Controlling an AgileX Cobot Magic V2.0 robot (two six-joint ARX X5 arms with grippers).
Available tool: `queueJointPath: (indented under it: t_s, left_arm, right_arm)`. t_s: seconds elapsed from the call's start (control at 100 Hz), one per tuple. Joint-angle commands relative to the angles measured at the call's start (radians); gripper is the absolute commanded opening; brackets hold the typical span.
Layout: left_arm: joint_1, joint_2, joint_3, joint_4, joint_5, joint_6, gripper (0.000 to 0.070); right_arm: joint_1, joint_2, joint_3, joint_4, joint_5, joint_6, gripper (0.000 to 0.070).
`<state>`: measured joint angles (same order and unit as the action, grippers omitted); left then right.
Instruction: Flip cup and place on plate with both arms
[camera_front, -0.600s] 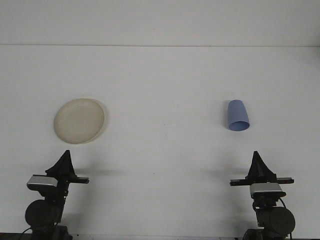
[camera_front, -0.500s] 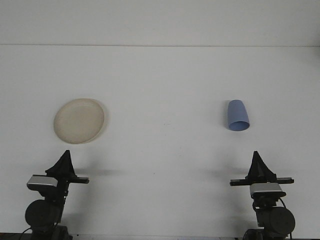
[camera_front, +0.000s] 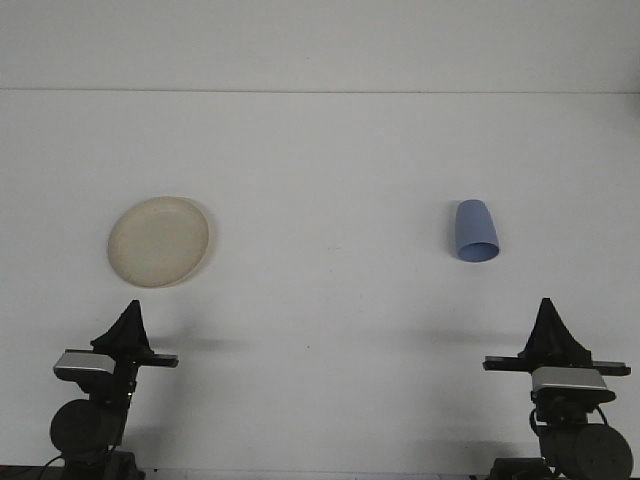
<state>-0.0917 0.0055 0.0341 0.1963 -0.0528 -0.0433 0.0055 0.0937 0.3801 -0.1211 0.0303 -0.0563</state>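
- Cup (camera_front: 475, 231): a blue cup lies on its side on the right half of the white surface (camera_front: 330, 180), its open mouth turned toward the near edge and its closed base pointing far.
- Plate (camera_front: 159, 241): a cream, round plate sits flat on the left half of the surface, well apart from the cup, with bare white surface between them.
- Left end effector (camera_front: 128, 322): it stands at the near left edge, pointing away toward the far side, near the plate's near rim but not touching it. Its dark fingers come together in a single point, so it reads as closed and holds nothing.
- Right end effector (camera_front: 552, 320): it stands at the near right edge, to the right of the cup and nearer than it, clear of the cup. Its dark fingers also meet in one point, closed and empty.
- Each arm shows a grey block and a round dark joint below the end effector, cut off by the bottom edge of the view.
- Neither arm touches the cup or the plate; the cup is not on the plate.
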Motion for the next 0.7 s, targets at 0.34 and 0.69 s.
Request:
queueJointPath:
  t_s: [0.34,0.69]
  left_arm:
    - [0.001,-0.001,-0.019,0.014,0.001,0.002,0.0012]
    - [0.001,-0.001,-0.019,0.014,0.001,0.001,0.0012]
  right_arm:
    - [0.000,0.417,0.521,-0.472,-0.007,0.008,0.0000]
    - [0.000,0.581,0.596,-0.691,-0.007,0.068,0.0000]
